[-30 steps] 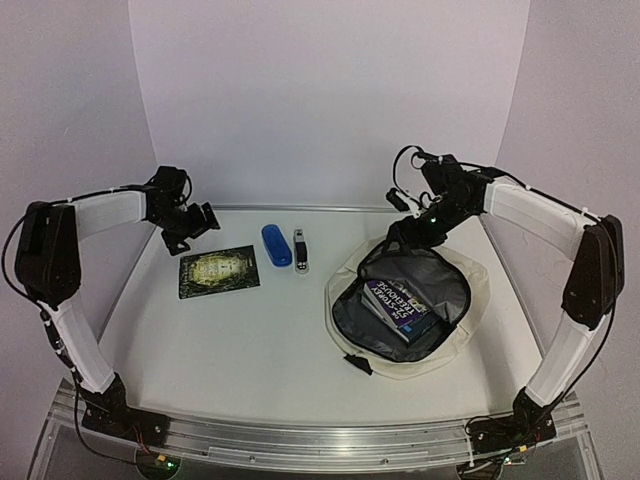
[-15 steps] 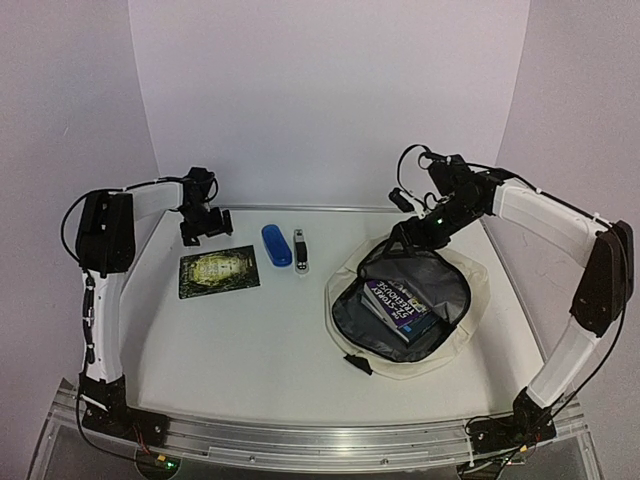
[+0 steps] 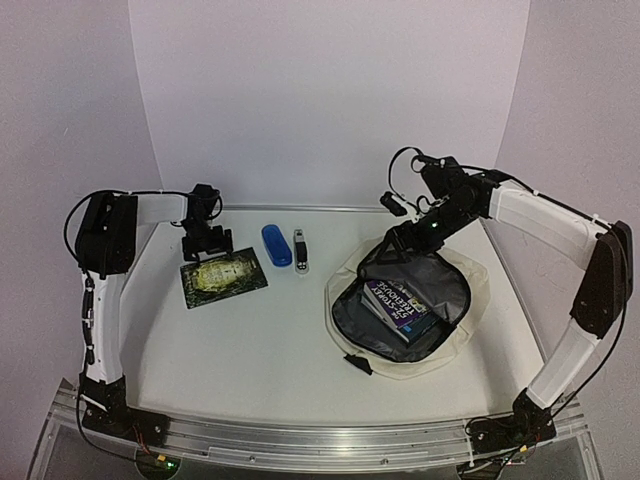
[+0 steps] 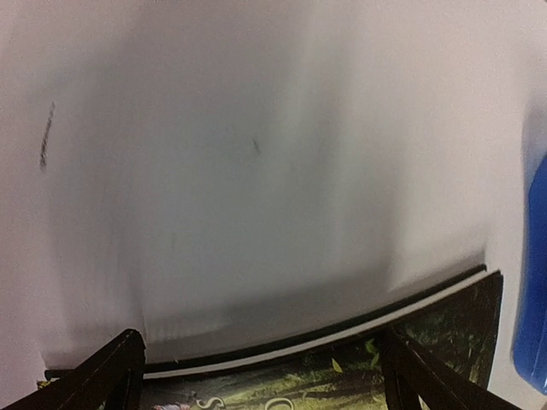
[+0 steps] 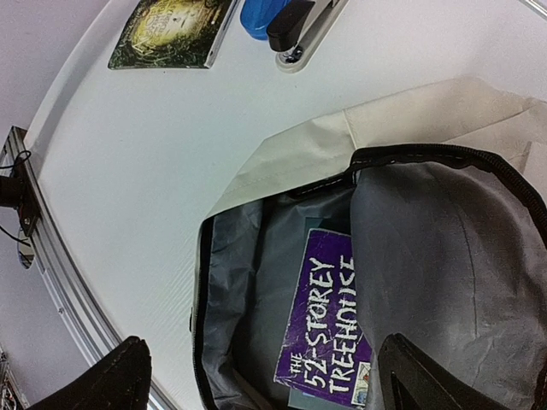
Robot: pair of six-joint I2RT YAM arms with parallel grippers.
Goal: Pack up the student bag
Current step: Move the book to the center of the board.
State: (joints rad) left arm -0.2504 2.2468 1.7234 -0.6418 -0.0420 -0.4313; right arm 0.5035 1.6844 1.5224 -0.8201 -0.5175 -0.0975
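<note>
The student bag (image 3: 474, 287) lies open at the right, cream with grey lining, and a purple book (image 3: 398, 303) rests inside. My right gripper (image 3: 397, 236) hovers open over the bag's far rim. In the right wrist view the purple book (image 5: 329, 316) and the bag's cream fabric (image 5: 299, 154) lie below my open right gripper (image 5: 261, 376). My left gripper (image 3: 207, 243) is open at the far edge of a dark green book (image 3: 226, 279). In the left wrist view that green book (image 4: 342, 376) lies between the fingers (image 4: 111, 376).
A blue case (image 3: 276, 244) and a black and grey stapler (image 3: 300, 250) lie side by side between the green book and the bag. The blue case (image 4: 534, 299) shows at the left wrist view's right edge. The back wall stands just behind these items.
My left gripper has come down and nearer, onto the green book's far edge. The book has turned and shifted slightly. My right gripper has drifted a little left over the bag.
</note>
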